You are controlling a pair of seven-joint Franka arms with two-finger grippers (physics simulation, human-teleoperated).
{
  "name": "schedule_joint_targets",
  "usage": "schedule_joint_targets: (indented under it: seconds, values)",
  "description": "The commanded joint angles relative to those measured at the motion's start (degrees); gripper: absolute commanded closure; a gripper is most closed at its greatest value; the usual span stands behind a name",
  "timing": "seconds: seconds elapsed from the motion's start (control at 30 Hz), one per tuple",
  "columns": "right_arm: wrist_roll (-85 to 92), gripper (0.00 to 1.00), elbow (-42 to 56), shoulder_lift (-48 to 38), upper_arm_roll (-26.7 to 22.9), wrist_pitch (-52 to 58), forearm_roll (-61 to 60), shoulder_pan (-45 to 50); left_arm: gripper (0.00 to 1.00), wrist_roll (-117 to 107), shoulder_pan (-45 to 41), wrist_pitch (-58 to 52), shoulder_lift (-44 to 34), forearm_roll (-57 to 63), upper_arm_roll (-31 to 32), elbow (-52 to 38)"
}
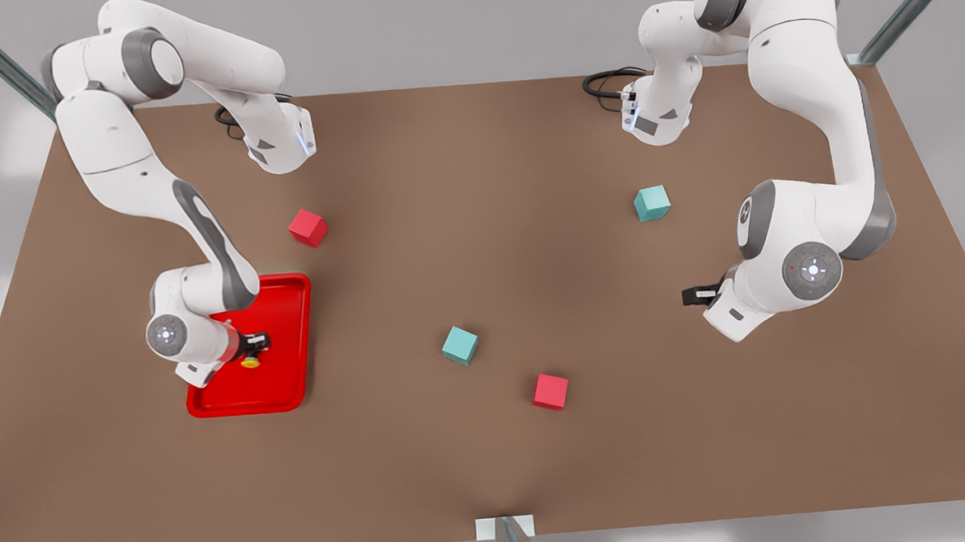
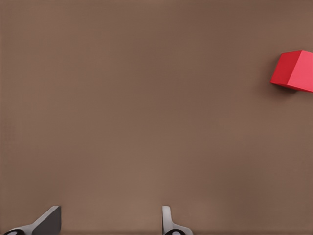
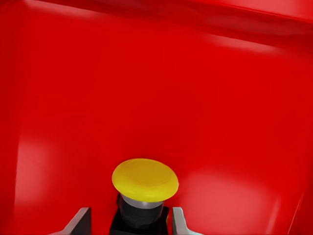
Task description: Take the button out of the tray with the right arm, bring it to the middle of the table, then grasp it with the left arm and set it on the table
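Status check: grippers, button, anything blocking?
Right gripper down in the tray, fingers either side of the button, contact unclear. Left gripper open, waiting over bare table. Nothing blocking.

The middle of the table (image 1: 481,246) lay open. It was bordered by a teal cube (image 1: 460,345) and a red cube (image 1: 551,391) toward the front edge.

Right gripper (image 1: 253,349) low, jaws straddling; left gripper (image 1: 693,295) waits, jaws apart.
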State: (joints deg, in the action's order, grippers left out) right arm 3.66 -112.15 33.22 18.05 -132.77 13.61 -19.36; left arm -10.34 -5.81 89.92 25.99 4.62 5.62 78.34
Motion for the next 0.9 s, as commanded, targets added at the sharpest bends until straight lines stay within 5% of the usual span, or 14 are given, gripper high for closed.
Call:
schedule_joint_targets:
  seconds: [0.0,0.1,0.2,0.27,0.43,0.5,0.63,0.87]
  values:
    - [-2.60,0.27,0.00,0.35,-0.12,-0.65,-0.08,0.03,0.00,-0.21,-0.08,-0.01,-0.07,0.04,0.01,-0.03]
    - [-2.60,0.32,0.00,0.88,-0.30,-1.35,0.01,-0.06,0.00,-0.21,-0.08,-0.10,-0.07,0.04,0.01,0.06]
    - [-2.60,0.60,0.09,0.53,-0.30,-0.91,0.01,-0.15,0.00,-0.21,-0.08,0.08,0.02,0.04,0.01,0.06]
    - [-2.60,0.67,0.09,0.09,-0.30,-0.47,0.01,-0.15,0.00,-0.12,0.01,-0.10,-0.07,0.04,0.01,-0.03]
    - [-4.36,0.66,2.37,-4.92,0.75,9.37,-0.43,0.11,0.00,-0.21,-0.08,0.08,0.02,0.04,0.01,0.06]
    - [-8.40,0.65,11.07,-4.22,3.65,18.94,-0.60,0.38,0.00,-0.21,0.01,0.08,0.02,0.04,0.01,0.06]
    - [-35.29,0.65,26.98,0.70,4.62,27.83,-6.31,16.63,0.00,-0.12,0.01,0.52,0.20,0.04,0.01,-0.03]
    - [-89.08,0.64,50.19,14.15,4.19,23.79,-11.68,45.19,0.00,-0.12,0.01,0.17,0.11,0.04,0.01,-0.03]
